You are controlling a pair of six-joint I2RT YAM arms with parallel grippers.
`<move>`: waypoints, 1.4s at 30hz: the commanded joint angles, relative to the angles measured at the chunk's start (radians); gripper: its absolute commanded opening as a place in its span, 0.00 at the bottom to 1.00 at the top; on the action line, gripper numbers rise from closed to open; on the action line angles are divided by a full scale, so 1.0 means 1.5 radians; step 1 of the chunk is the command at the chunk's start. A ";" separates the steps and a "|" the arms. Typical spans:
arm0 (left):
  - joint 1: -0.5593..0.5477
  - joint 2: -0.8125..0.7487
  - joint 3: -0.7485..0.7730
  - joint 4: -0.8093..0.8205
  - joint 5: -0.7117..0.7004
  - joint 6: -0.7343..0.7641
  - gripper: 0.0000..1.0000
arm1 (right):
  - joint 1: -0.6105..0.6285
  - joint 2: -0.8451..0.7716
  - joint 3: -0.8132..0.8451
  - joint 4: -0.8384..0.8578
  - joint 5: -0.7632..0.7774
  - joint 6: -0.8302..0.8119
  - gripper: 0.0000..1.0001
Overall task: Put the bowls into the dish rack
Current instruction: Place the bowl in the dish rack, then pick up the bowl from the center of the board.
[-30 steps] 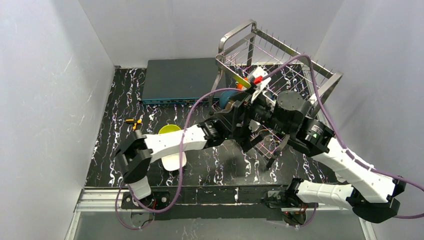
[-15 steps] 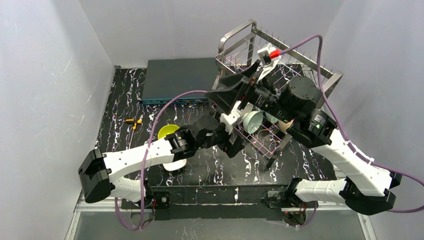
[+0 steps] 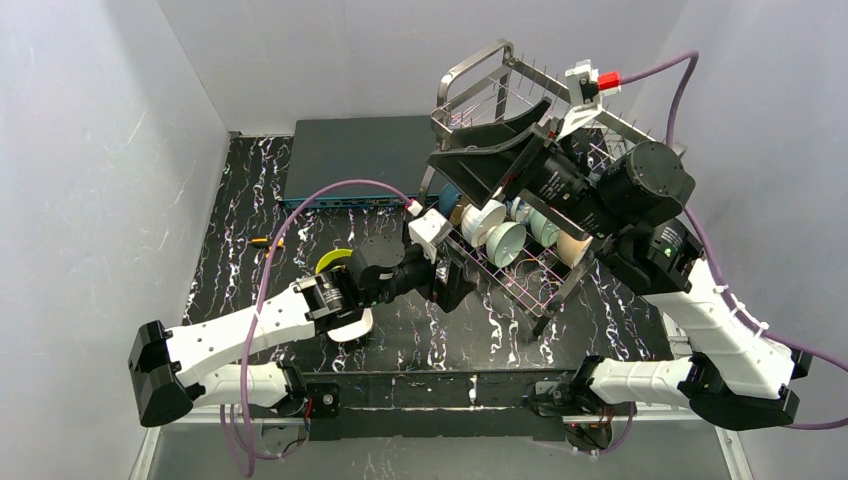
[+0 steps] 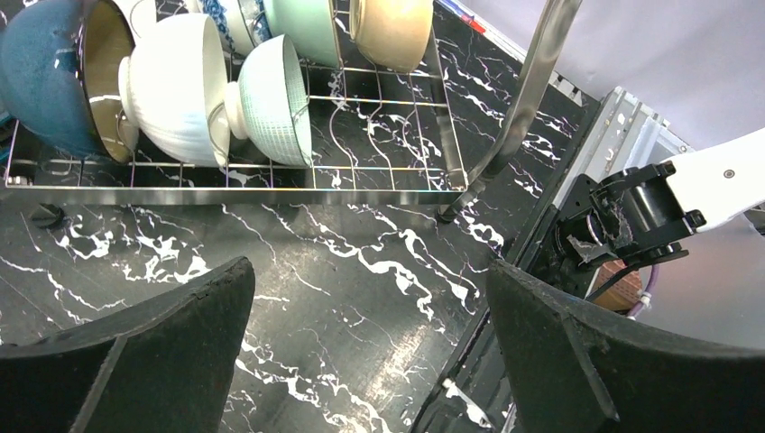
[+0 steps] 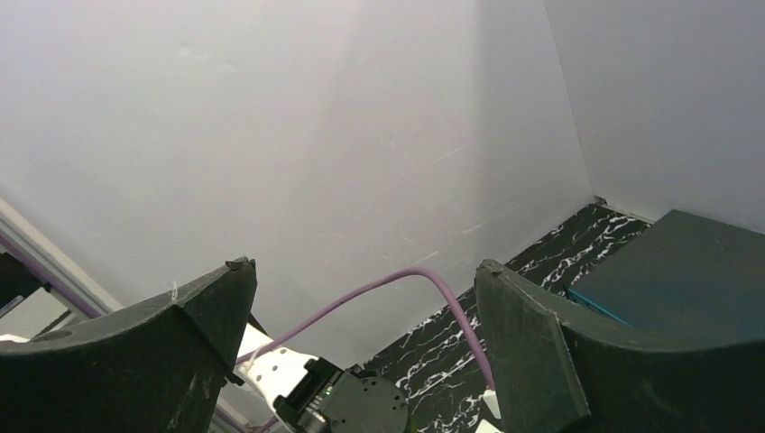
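The dish rack [image 3: 600,130] stands at the back right, its steel end frame [image 4: 528,99] close in the left wrist view. Its lower tier holds bowls on edge: dark blue [image 4: 45,81], white [image 4: 176,90], pale green [image 4: 271,99] and tan [image 4: 392,32]. A yellow-green bowl [image 3: 335,262] and a white bowl [image 3: 352,325] lie on the table beside my left arm. My left gripper [image 4: 370,289] hangs open and empty low in front of the rack. Raised above the rack's left end, my right gripper [image 5: 361,271] is open and empty, facing the left wall.
A flat dark grey-blue box [image 3: 360,155] lies at the back, left of the rack. A small orange-and-black tool [image 3: 262,242] rests on the marbled table [image 3: 250,300] at the left. Purple cables loop over both arms. Walls close in on three sides.
Both arms have drawn away from the rack: the left one up and toward the left, the right one up and toward the right. The bowls in the lower tier now show.
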 commanded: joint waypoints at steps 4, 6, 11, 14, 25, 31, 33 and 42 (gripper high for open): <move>-0.002 -0.030 -0.025 -0.007 -0.024 -0.040 0.98 | 0.000 -0.005 0.026 0.027 -0.023 0.016 0.99; -0.002 -0.030 -0.026 -0.011 -0.024 -0.044 0.98 | -0.001 -0.009 0.020 0.032 -0.023 0.016 0.99; -0.002 -0.037 -0.029 -0.023 -0.035 -0.046 0.98 | -0.001 -0.007 0.027 0.027 -0.016 0.012 0.98; -0.002 -0.043 -0.028 -0.047 -0.048 -0.053 0.98 | -0.001 -0.010 0.023 0.034 -0.018 0.010 0.99; 0.013 -0.059 -0.026 -0.148 -0.094 -0.108 0.98 | -0.001 0.016 0.040 -0.009 -0.032 -0.006 0.99; 0.093 -0.063 -0.043 -0.184 -0.030 -0.165 0.98 | -0.001 0.010 -0.004 -0.035 -0.024 -0.051 0.99; 0.138 -0.072 -0.058 -0.187 0.004 -0.195 0.98 | -0.001 0.015 -0.012 -0.055 -0.017 -0.061 0.99; 0.298 -0.158 -0.124 -0.289 0.019 -0.276 0.98 | -0.001 0.071 -0.076 -0.082 -0.072 -0.062 0.99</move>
